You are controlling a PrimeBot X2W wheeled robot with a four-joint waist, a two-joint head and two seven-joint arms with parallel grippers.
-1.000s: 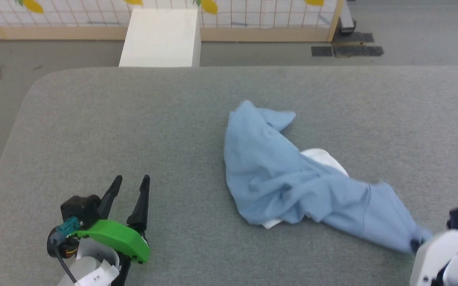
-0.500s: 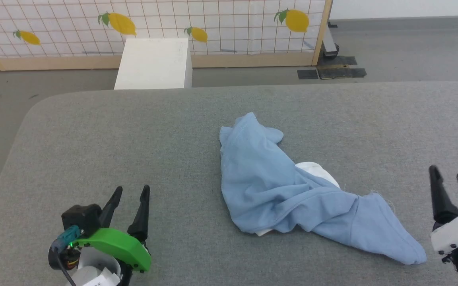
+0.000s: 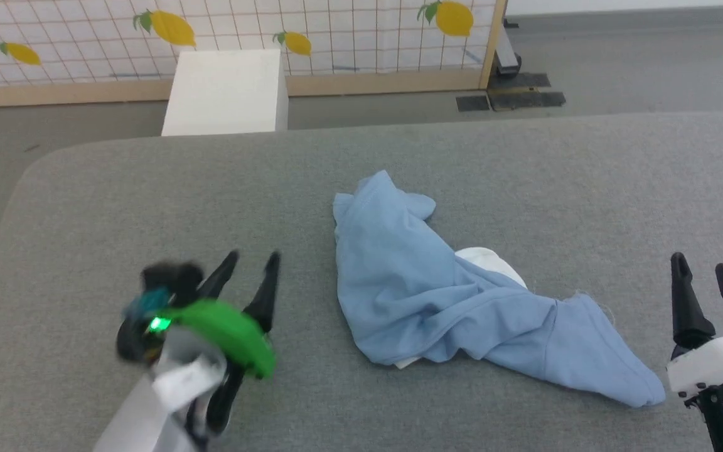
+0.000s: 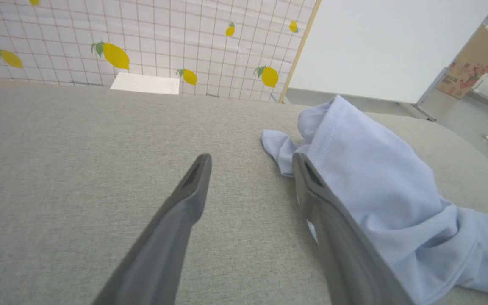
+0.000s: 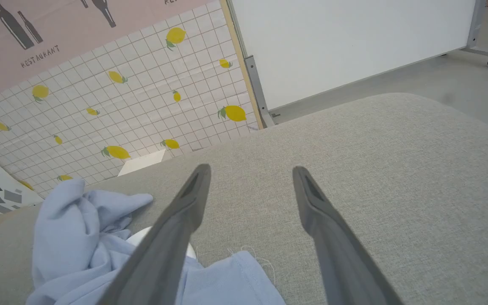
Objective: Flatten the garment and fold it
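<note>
Left end effector [image 3: 253, 255] neared garment [image 3: 412, 295]; poster [image 5: 57, 25] reads RESTAURANT.

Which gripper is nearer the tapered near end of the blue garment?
Right. The right gripper stands open just right of the tapered end of the garment; the left gripper, also open, is off the garment's opposite, bunched side.

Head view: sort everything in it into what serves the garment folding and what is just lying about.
For the job: crumpled light blue cotton T-shirt; left gripper, jaws open; right gripper, jaws open.
Just about: white rectangular box beyond the table; lemon-patterned white grid panel in a wooden frame; dark flat floor mats.
</note>
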